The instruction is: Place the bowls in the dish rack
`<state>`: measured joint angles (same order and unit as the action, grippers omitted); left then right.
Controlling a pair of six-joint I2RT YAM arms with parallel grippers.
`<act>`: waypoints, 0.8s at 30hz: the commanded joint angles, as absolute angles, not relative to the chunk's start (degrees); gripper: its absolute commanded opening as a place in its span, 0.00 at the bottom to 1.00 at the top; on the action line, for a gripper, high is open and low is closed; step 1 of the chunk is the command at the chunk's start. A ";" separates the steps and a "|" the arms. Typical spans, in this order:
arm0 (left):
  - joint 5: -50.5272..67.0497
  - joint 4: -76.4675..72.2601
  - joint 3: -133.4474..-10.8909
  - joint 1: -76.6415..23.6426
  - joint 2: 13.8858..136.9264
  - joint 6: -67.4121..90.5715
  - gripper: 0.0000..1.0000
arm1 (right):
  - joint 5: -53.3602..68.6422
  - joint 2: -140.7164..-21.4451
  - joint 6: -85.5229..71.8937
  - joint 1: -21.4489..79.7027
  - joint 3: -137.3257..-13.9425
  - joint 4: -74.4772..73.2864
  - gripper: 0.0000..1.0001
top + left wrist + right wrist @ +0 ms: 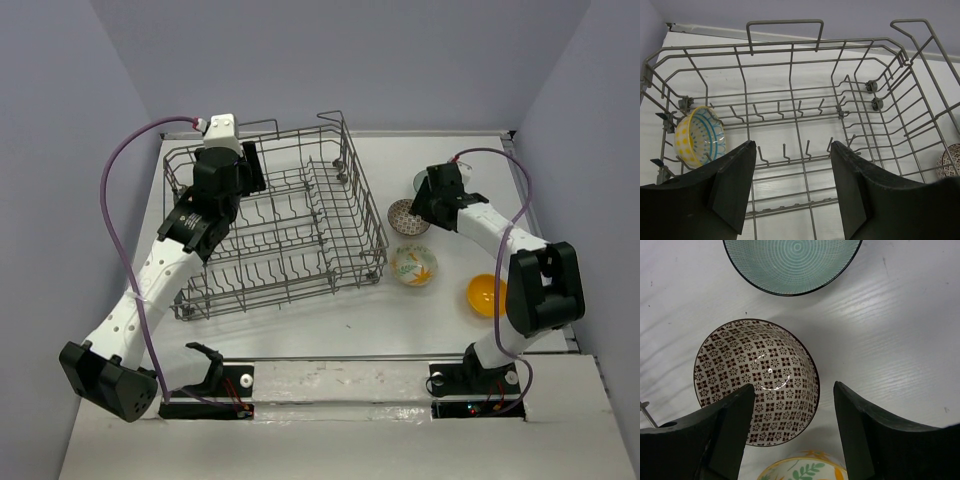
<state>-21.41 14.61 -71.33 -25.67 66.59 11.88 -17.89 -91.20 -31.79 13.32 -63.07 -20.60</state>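
Dish rack (270, 225) stands on the left half of the table (330, 320). Left gripper (792, 150) hangs over the rack interior, jaws well apart, nothing between them. One yellow-and-blue patterned bowl (699, 136) stands on edge among the tines at the rack's left wall. Right gripper (794, 390) is poised above the brown-patterned bowl (757, 375), jaws wide, gripping nothing. Teal bowl (792, 265) lies just beyond it. Leaf-pattern bowl (413, 266) and orange bowl (485, 294) lie nearer, right of the rack

We note a white desk (330, 310) with faint wood grain, enclosed by pale lilac walls (400, 60).
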 commanded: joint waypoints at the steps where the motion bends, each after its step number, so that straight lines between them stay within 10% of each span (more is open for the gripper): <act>1: -22.06 11.86 -70.31 -25.75 64.86 11.34 0.70 | -16.35 -93.51 -33.13 13.01 -64.69 -16.44 0.69; 24: -22.50 11.78 -69.61 -25.75 65.30 11.34 0.71 | -15.73 -91.40 -33.57 12.48 -58.71 -14.24 0.66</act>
<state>-21.65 14.35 -70.08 -25.67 66.57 11.64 -15.70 -89.93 -32.86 12.75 -58.33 -17.45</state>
